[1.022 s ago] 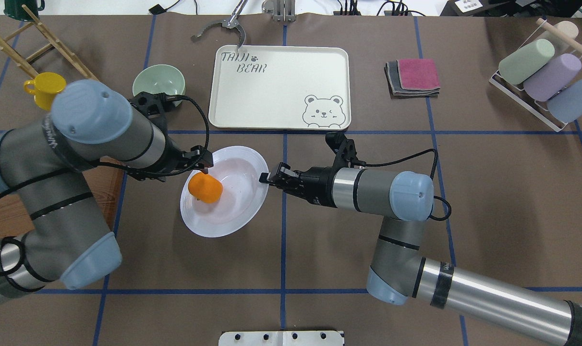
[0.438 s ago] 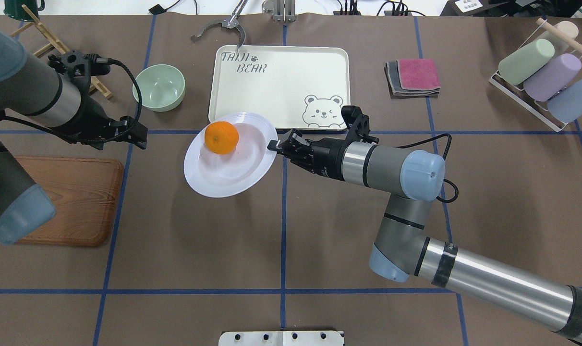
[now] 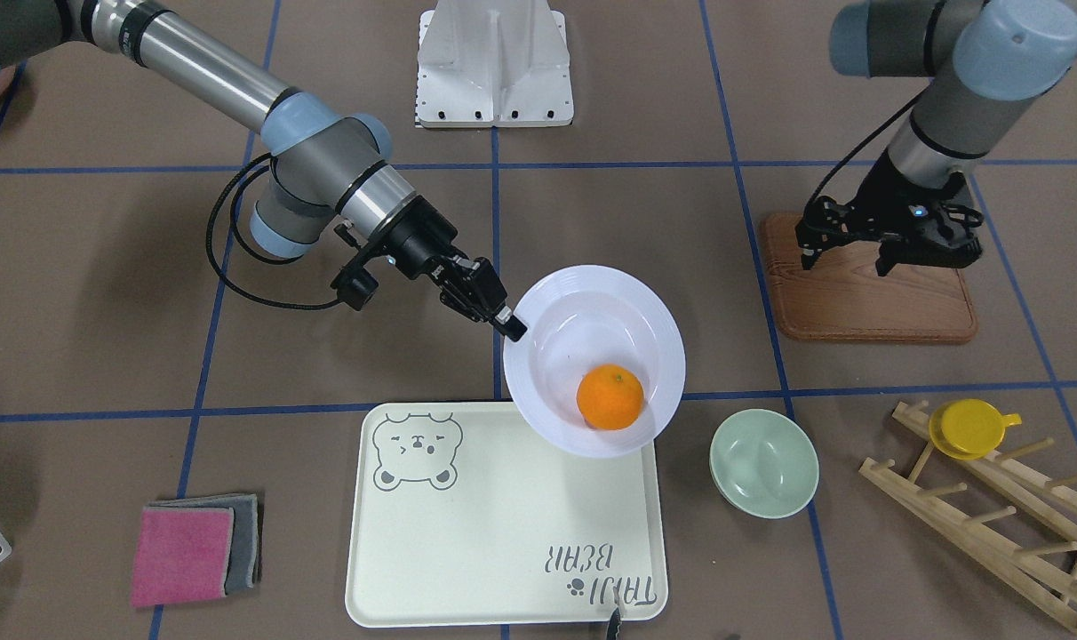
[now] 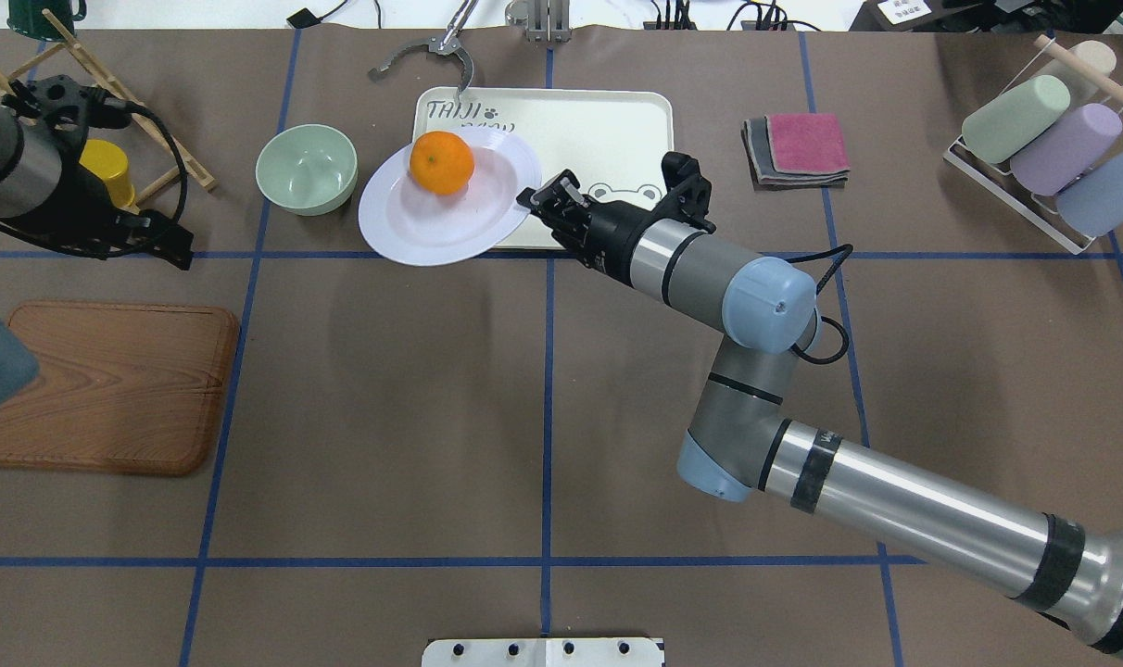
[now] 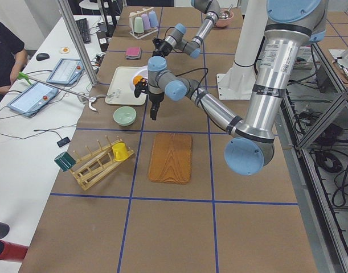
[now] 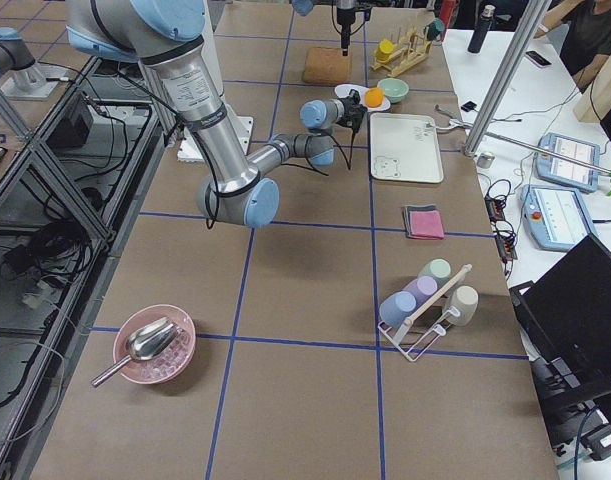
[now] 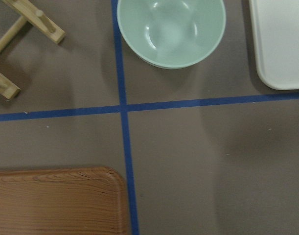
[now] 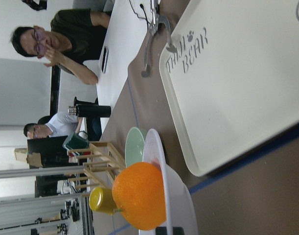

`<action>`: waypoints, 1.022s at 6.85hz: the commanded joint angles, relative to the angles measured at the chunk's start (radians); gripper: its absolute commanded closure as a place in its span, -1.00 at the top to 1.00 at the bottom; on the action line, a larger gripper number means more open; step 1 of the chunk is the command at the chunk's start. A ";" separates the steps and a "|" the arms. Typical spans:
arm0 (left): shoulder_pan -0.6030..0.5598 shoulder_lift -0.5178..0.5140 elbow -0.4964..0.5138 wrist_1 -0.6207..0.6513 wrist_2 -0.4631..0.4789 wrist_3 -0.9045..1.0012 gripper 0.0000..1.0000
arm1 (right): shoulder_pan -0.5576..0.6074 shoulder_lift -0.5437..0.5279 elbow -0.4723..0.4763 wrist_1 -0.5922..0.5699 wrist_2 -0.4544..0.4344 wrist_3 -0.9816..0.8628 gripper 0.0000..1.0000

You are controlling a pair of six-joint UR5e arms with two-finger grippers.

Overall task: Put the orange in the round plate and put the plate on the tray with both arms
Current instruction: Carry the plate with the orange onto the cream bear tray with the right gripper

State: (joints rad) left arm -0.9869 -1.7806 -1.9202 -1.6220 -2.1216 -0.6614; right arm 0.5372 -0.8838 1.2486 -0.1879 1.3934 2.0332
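While you watch from above, you see that the right gripper is pressed on the rim of the white glossy round plate, pinching it at the side toward the robot's right. The small round bright-orange orange lies inside this plate, at the side far from the robot. The plate covers the corner of the large cream rectangular tray that is near the robot and on its left, and it hides part of the lettering; you cannot tell if it touches the tray. The tray lies at the middle of the table's far edge. The pale green round bowl stands just beside the plate, not touching it. The left gripper holds nothing, its fingers spread, by the brown wooden board near the table's left edge
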 commanded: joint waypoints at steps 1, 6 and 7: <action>-0.091 0.027 0.064 -0.004 -0.004 0.169 0.93 | 0.041 0.031 -0.064 -0.078 -0.129 0.071 -1.00; -0.095 0.029 0.075 -0.006 -0.004 0.167 0.93 | -0.009 0.088 -0.110 -0.357 -0.252 0.177 -1.00; -0.095 0.029 0.075 -0.006 -0.004 0.167 0.93 | -0.038 0.088 -0.110 -0.357 -0.293 0.177 -1.00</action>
State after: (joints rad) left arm -1.0808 -1.7519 -1.8455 -1.6276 -2.1261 -0.4934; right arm 0.5293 -0.7970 1.1386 -0.5393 1.1368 2.2078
